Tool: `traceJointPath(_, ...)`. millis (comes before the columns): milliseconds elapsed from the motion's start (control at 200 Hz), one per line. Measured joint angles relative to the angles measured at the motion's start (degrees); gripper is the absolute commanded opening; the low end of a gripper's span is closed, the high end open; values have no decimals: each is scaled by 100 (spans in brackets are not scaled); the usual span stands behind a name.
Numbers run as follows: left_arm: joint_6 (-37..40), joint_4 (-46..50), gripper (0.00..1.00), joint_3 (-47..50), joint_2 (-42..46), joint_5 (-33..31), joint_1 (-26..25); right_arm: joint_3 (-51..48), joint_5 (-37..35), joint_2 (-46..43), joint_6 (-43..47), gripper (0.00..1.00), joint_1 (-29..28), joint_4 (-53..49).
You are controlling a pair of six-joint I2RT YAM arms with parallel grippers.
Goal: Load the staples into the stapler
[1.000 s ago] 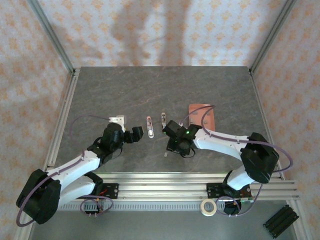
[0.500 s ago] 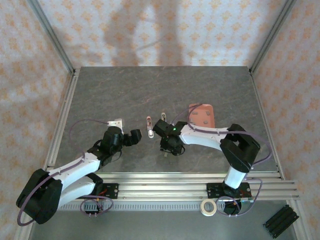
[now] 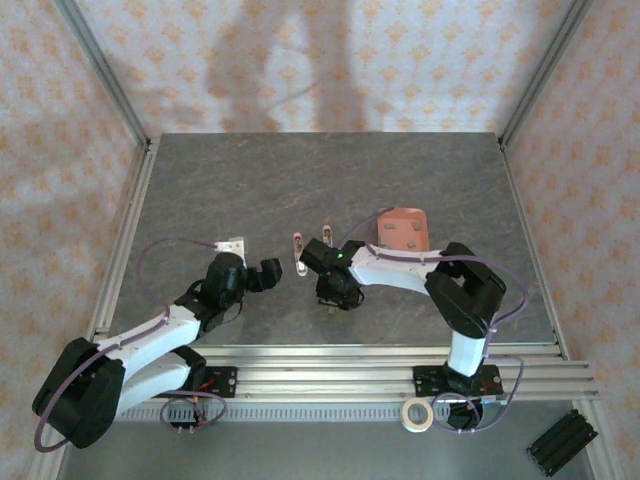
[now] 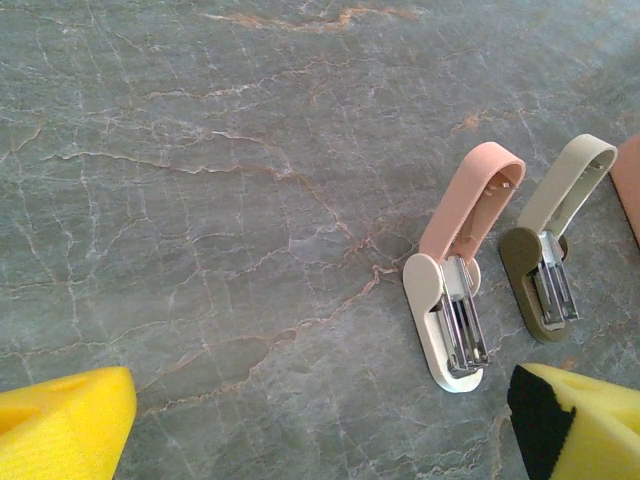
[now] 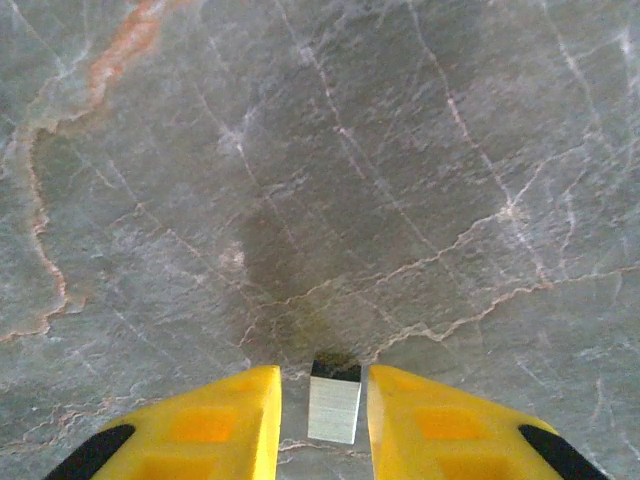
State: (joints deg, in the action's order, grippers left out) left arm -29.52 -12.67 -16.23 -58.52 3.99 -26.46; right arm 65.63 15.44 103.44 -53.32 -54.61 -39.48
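Note:
The stapler (image 4: 455,290) lies flipped open on the grey table, pink lid back, silver channel facing up; from above it is the left one (image 3: 298,252) of two. My left gripper (image 4: 320,440) is open just short of it, a yellow fingertip (image 4: 60,425) at each side. A short silvery strip of staples (image 5: 334,408) lies flat between the yellow fingers (image 5: 210,425) of my right gripper (image 5: 323,420). Its jaws stand close on either side with a thin gap each. In the top view that gripper (image 3: 335,290) points down right of the stapler.
A second open mini stapler (image 4: 550,250), olive and beige, lies just right of the pink one. A salmon-pink tray (image 3: 402,228) sits behind the right arm. A white bracket (image 3: 233,243) lies by the left arm. Tape roll (image 3: 416,413) and a black part (image 3: 560,442) lie off the table.
My right arm has swung left, uncovering more of the pink tray, and its jaws have narrowed round the staples. The left arm has barely moved.

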Motion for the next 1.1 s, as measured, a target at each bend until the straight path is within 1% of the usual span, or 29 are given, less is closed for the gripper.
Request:
traceJointPath(60,11,0,97,0,2,-2,0,0,2,37,0,25,0,-4)
traceJointPath(210,90,0,97,0,4,-2,0,74,2,136,0,25,0,-94)
traceJointPath(350,109,2,97,0,4,-4,0,98,-7,168,0,20,0,-142)
traceJointPath(556,109,2,97,0,7,-2,0,83,-138,120,0,17,-11,-142)
traceJointPath(681,107,0,98,0,7,2,0,-46,-376,-122,35,17,-11,-120)
traceJointPath(921,90,2,99,-7,7,0,0,-157,-1016,-890,282,17,-9,52)
traceJointPath(1101,-59,0,99,-22,111,-7,0,-157,-1207,-1047,702,17,107,269)
